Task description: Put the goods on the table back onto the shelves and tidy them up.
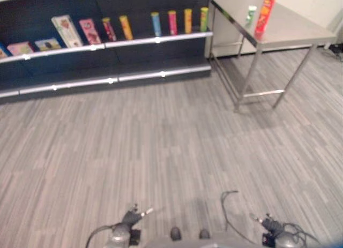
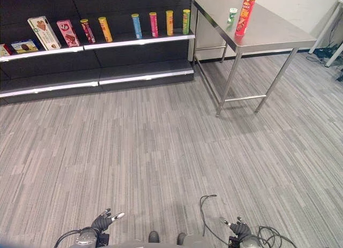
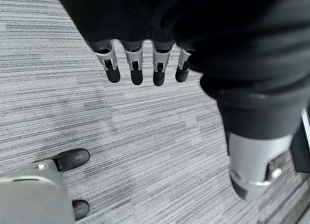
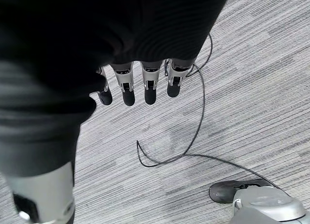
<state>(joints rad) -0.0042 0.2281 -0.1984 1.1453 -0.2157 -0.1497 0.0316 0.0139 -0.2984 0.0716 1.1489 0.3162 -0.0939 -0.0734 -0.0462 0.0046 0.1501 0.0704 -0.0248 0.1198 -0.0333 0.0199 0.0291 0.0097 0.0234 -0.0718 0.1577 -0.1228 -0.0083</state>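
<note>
A tall red cylindrical can [image 2: 244, 14] with a yellow lid stands upright on the metal desk [image 2: 273, 31], near its front edge; just beside it, farther back, stands a much shorter green and white can [image 2: 232, 15]. The desk has a smooth, brushed steel top and thin steel legs joined by a low crossbar.

To the desk's left runs the dark shelving [image 2: 134, 58], its boards edged with pale shiny strips. On the upper board a row of slim upright tubes stands spaced apart: green [image 2: 186, 21], orange [image 2: 169, 22], pink [image 2: 154, 24] and blue [image 2: 136, 25], then farther left an orange-yellow tube [image 2: 105, 29] and a dark red tube [image 2: 86, 30]. Past those lean flat cardboard boxes: a pink box [image 2: 67, 32] and a white box [image 2: 43, 32], with a small blue box [image 2: 23, 46] lying lower. The lower board is bare.

The floor [image 2: 161, 146] is grey carpet with fine streaks.

The left hand [image 3: 145, 64] hangs low over the carpet, fingers [image 3: 136, 69] straight and relaxed, holding nothing. The right hand [image 4: 140, 83] likewise hangs with straight fingers [image 4: 149, 88], touching nothing.
</note>
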